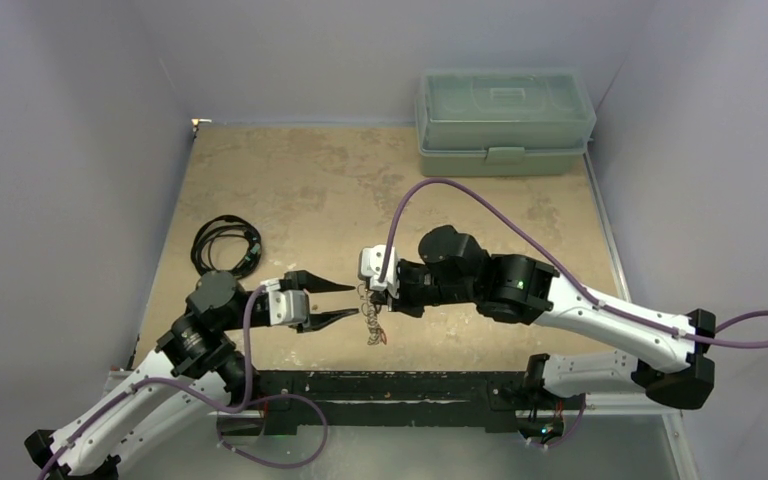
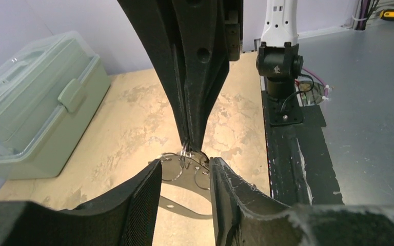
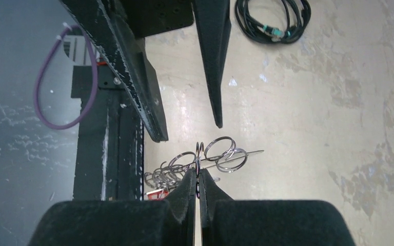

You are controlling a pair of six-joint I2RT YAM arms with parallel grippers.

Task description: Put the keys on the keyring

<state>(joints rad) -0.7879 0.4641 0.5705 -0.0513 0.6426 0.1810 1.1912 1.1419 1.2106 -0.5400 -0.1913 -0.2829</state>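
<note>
My right gripper (image 1: pixel 368 292) is shut on a split ring (image 3: pixel 199 154) of the keyring (image 1: pixel 370 322) and holds it hanging well above the table near the front edge. In the right wrist view the keyring shows edge-on, with several wire loops (image 3: pixel 225 152) fanned out. A red-headed key (image 3: pixel 156 193) hangs at its lower end, also seen from above (image 1: pixel 381 340). I cannot make out the silvery or the dark-headed key. My left gripper (image 1: pixel 335 304) is open, its two fingers just short of the keyring's flat grey plate (image 2: pixel 184 177) without closing on it.
A green lidded plastic box (image 1: pixel 505 120) stands at the back right. A black coiled cable (image 1: pixel 225 245) lies at the left of the table. A black mounting strip (image 1: pixel 390 385) runs along the near edge, below the hanging keyring.
</note>
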